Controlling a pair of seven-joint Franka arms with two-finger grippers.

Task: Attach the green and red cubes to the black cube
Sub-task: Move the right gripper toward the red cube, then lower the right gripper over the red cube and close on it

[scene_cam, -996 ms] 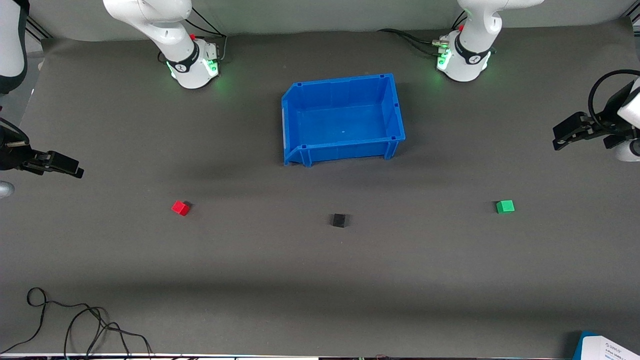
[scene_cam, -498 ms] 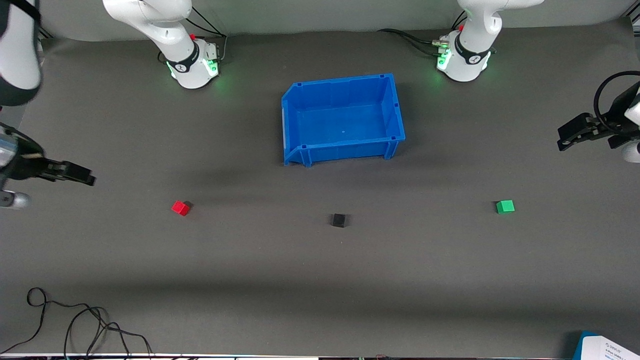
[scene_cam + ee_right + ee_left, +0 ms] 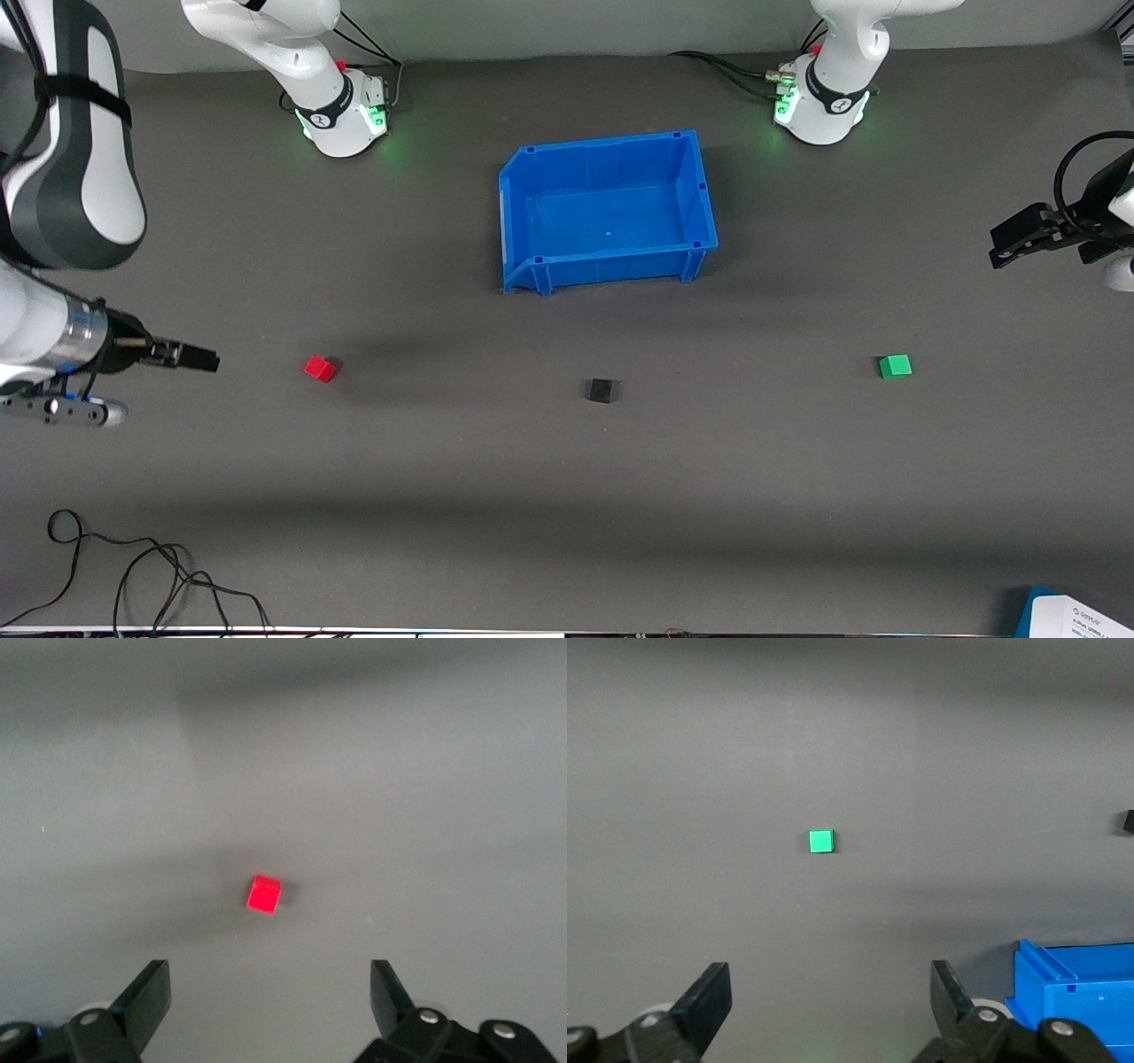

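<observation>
The black cube (image 3: 601, 390) sits on the grey mat mid-table, nearer the front camera than the blue bin (image 3: 523, 221). The red cube (image 3: 320, 369) lies toward the right arm's end, the green cube (image 3: 895, 366) toward the left arm's end. My right gripper (image 3: 205, 359) is open and empty, up over the mat beside the red cube, which shows ahead of its fingers in the right wrist view (image 3: 263, 894). My left gripper (image 3: 1005, 244) is open and empty, over the mat's edge; the green cube shows in the left wrist view (image 3: 820, 842).
The blue bin is empty; its corner shows in the left wrist view (image 3: 1063, 997), and the black cube sits at that view's edge (image 3: 1129, 821). Loose black cables (image 3: 133, 567) lie at the front edge. A blue-and-white object (image 3: 1076, 616) sits at the front corner.
My right gripper has moved over the mat toward the red cube and nearer the front camera. My left gripper has shifted slightly toward the mat's edge. The cubes have not moved.
</observation>
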